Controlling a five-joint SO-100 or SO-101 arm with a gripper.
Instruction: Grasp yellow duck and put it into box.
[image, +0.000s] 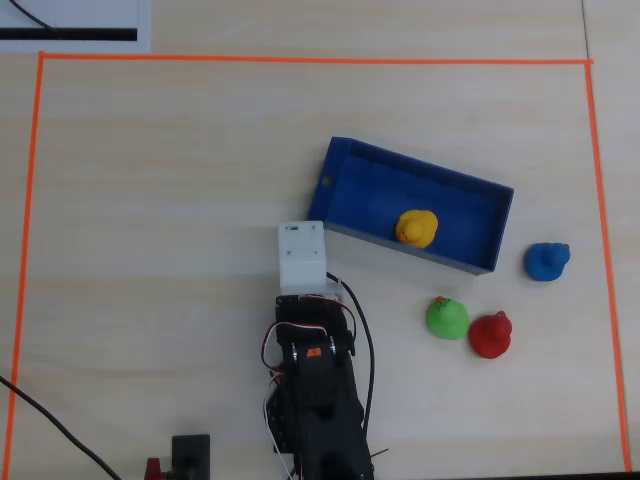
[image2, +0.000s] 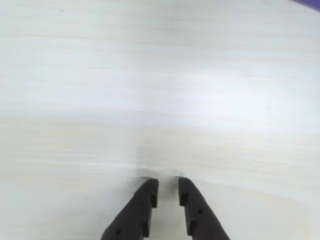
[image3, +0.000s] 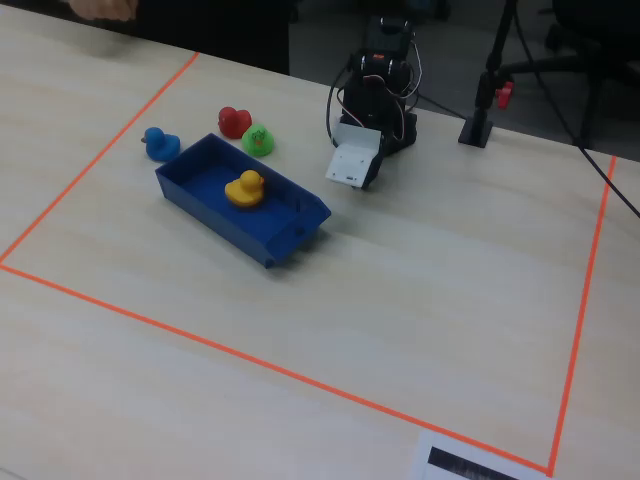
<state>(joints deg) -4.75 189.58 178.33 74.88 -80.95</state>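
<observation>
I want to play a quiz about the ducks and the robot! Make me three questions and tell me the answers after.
1. Multiple choice: where is the yellow duck? A) on the bare table B) inside the box C) between the fingers
2. True or false: the gripper holds a duck in the wrist view.
3. Fill in: in the overhead view, the duck touching the green duck is ____.

Key:
1. B, it sits inside the blue box.
2. False, the fingers are nearly closed with only table between them.
3. The red duck; the blue duck stands apart, just past the box's right end.
</observation>
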